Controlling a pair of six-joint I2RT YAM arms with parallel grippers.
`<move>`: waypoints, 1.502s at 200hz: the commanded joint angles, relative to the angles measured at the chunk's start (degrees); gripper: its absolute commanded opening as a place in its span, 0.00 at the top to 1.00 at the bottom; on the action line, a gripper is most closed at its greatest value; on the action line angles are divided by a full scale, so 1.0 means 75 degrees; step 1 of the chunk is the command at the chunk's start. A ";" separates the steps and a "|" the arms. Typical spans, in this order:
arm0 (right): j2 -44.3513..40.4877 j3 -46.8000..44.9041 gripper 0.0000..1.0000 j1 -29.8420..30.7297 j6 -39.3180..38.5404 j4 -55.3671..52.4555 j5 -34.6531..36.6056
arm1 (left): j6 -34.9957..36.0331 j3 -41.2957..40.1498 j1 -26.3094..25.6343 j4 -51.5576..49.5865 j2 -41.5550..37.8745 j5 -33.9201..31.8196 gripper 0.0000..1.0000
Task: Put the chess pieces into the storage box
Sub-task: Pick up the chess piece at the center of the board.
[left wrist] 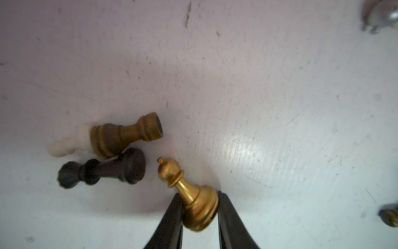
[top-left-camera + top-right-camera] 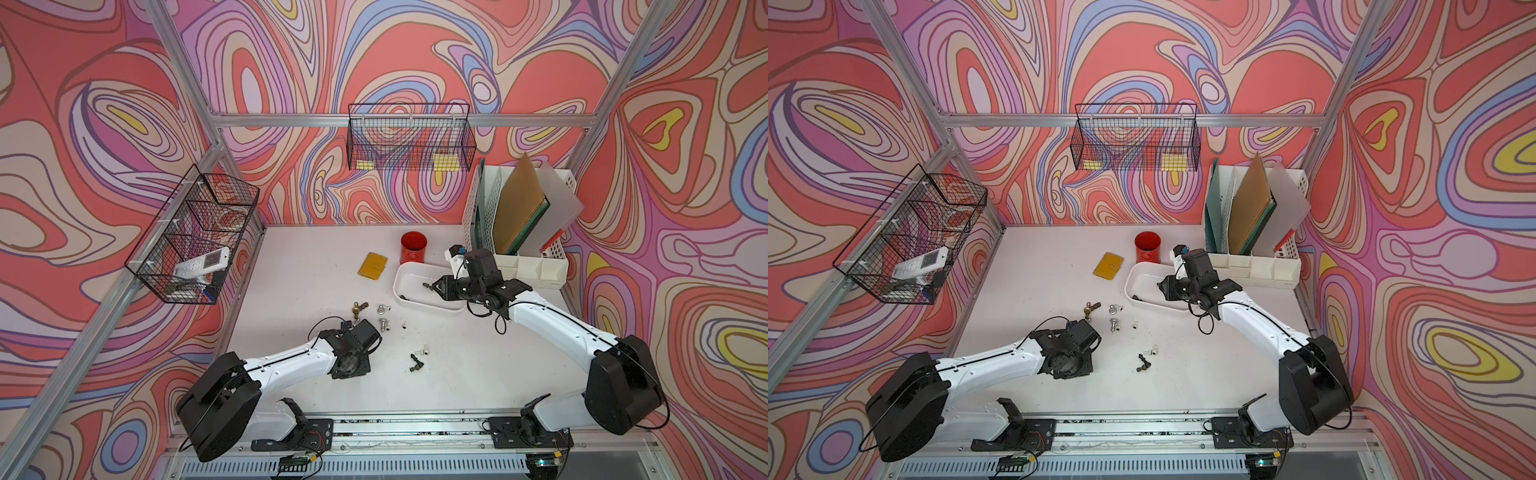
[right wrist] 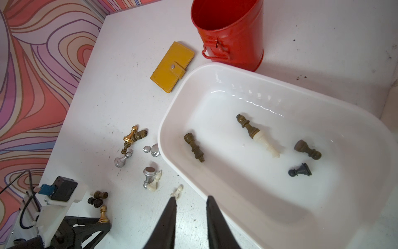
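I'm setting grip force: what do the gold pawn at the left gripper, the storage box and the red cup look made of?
Gold pawn: probably metal or plated, satin brass sheen with sharp highlights. Storage box: glossy white plastic, its smooth walls reflect the lights. Red cup: likely painted sheet metal, judging by the glossy coat and thin bent handle.

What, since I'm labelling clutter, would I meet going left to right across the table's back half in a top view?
Wallet → red cup → organiser. The storage box overlaps the cup, so I leave it out.
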 commanded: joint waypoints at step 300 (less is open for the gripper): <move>0.0036 -0.0036 0.73 0.0010 -0.0031 0.0063 -0.0149 | 0.0576 0.0200 0.0034 -0.0563 0.0821 -0.0703 0.75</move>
